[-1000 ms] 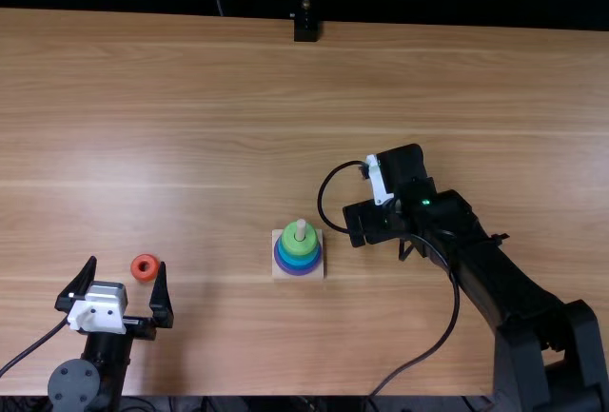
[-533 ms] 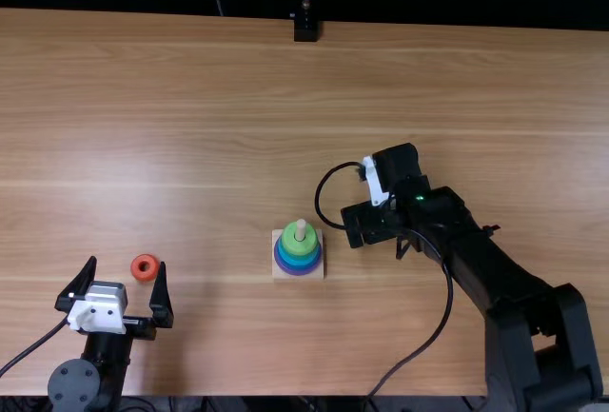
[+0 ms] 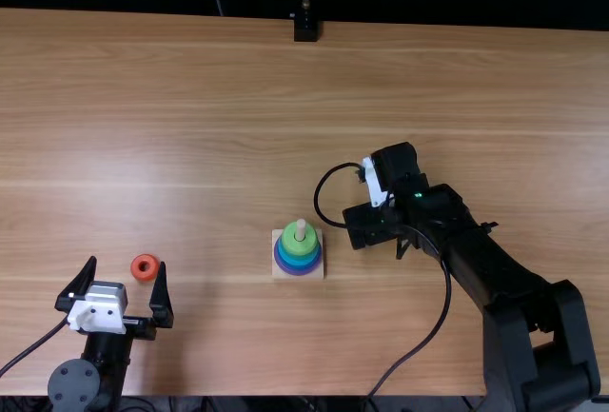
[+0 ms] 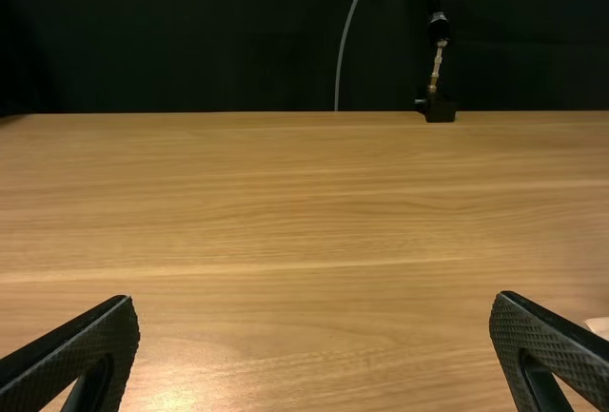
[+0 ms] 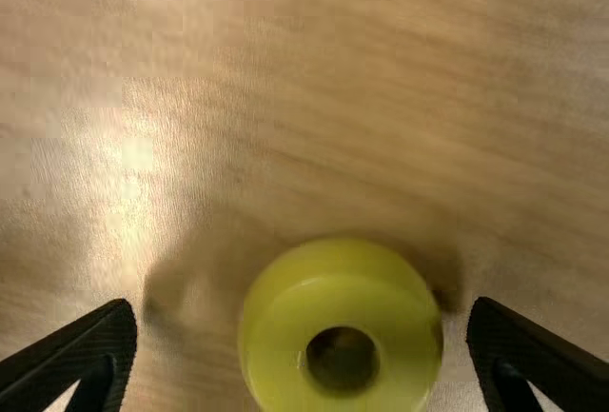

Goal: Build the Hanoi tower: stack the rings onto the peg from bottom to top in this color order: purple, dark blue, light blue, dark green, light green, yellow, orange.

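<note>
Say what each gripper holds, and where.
Nothing: the left gripper is open, and the right gripper is open, with gaps either side of the glossy yellow ring.

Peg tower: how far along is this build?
Done: purple and blue rings, with light green topmost; dark green can't be made out. In hand: nothing gripped; the yellow ring sits between the right gripper's open fingers. Left: yellow, then the orange ring.

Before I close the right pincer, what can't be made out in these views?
Yellow ring: part of its rim is cut off by the right wrist view's edge; in the top view, the right arm covers it.
Dark green ring under the light green ring: top view, too small to tell.
Pale corner: mostly cut off by the left wrist view's edge.
</note>
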Controlling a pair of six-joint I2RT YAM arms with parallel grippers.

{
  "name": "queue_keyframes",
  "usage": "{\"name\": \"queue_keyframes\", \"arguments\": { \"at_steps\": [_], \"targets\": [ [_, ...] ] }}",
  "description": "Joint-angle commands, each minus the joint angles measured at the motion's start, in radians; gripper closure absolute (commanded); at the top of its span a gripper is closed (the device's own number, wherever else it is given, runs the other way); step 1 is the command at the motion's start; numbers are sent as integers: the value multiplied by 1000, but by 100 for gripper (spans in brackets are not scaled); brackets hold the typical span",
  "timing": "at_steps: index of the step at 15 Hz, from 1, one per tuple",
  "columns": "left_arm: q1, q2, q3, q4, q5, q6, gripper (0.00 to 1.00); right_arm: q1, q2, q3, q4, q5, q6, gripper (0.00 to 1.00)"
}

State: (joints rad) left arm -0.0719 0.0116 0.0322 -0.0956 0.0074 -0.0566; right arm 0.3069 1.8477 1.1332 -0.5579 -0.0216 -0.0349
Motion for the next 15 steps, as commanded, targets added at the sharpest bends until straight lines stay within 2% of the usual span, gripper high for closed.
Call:
{"name": "queue_keyframes", "arguments": {
  "at_steps": [1,2,4,5,8,11,15],
  "targets": [
    [7,-12,-32,-8,2,7,0,-5,22,30,-6,5,-24,40],
    [7,-12,-32,-8,2,7,0,-6,22,30,-5,7,-26,51],
    [7,-12,-32,-8,2,7,0,-20,22,30,3,5,-28,89],
    [7,-12,-32,-8,2,7,0,-25,22,30,6,5,-28,100],
    [7,-12,-32,-8,2,7,0,-28,18,31,8,7,-30,100],
    [7,-12,-32,-8,4,7,0,-26,7,103,-16,5,-30,100],
    [6,-12,-32,-8,2,7,0,-12,-114,287,-343,7,-33,100]
  ]
}}
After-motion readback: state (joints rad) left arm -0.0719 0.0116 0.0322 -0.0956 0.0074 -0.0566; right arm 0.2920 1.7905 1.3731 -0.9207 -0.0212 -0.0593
